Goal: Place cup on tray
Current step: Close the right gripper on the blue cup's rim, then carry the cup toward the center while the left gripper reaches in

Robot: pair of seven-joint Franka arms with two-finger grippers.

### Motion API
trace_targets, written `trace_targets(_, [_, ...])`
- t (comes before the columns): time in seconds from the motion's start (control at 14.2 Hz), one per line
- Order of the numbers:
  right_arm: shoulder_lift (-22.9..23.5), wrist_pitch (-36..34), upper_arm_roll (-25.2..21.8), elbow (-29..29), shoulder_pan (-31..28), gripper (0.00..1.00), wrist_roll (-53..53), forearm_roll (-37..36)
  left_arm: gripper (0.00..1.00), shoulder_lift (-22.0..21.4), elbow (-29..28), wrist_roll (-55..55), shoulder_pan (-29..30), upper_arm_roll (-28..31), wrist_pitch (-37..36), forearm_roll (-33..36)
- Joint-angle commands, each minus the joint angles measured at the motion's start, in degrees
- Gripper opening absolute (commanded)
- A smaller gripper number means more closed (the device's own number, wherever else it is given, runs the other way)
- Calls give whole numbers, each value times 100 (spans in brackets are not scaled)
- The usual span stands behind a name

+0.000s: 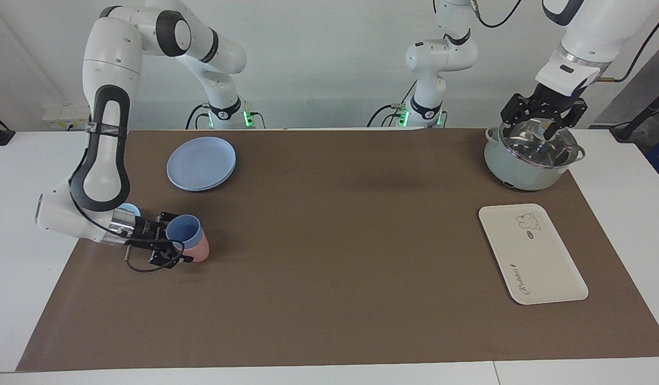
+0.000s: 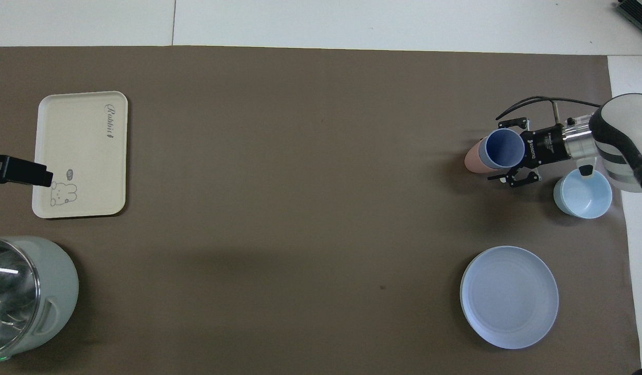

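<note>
At the right arm's end of the counter [image 1: 329,299], the right hand [image 1: 171,243] is open around the blue cup [image 1: 184,229], touching the pink tumbler [image 1: 198,248]. Well apart lies the tray [image 1: 532,254]. Over the tray, the left hand [image 1: 543,115] waits, fingers spread.

A robotics lab set up for tabletop trials.
Two white jointed arms stand bolted at the edge of a white tabletop [image 1: 19,176] covered by a plain brown mat [image 1: 329,240], cables trailing from their bases against a bare white wall.

Pink tumbler [image 1: 200,247] touching cup [image 1: 185,229]; mat bare between cup and tray [image 1: 543,267].
</note>
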Motion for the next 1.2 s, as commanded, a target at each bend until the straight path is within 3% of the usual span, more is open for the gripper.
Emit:
trace_targets(0.0, [-265, 55, -6, -322, 167, 24, -174, 259, 100, -113, -141, -41, 64, -35, 47, 18])
trace_targets(0.07, [-344, 20, -6, -366, 184, 0, -174, 364, 100, -113, -141, -41, 64, -35, 38, 18])
trace_targets(0.42, [-1204, 81, -6, -840, 1193, 0, -25, 540, 100, -113, -141, -67, -15, -44, 117, 18])
trace_targets(0.63, [-1513, 151, -6, -823, 1913, 0, 851, 540, 100, -104, -63, -137, -76, -140, 134, -43])
trace_targets(0.92, [-1803, 230, 2, -727, 2600, 0, 1766, 540, 100, -156, -194, -2311, -813, -185, 336, -534])
trace_targets(1.13, [-1848, 300, 3, -551, 3083, 0, 2417, 540, 100, -375, -789, -4385, -1709, -194, 1431, -632])
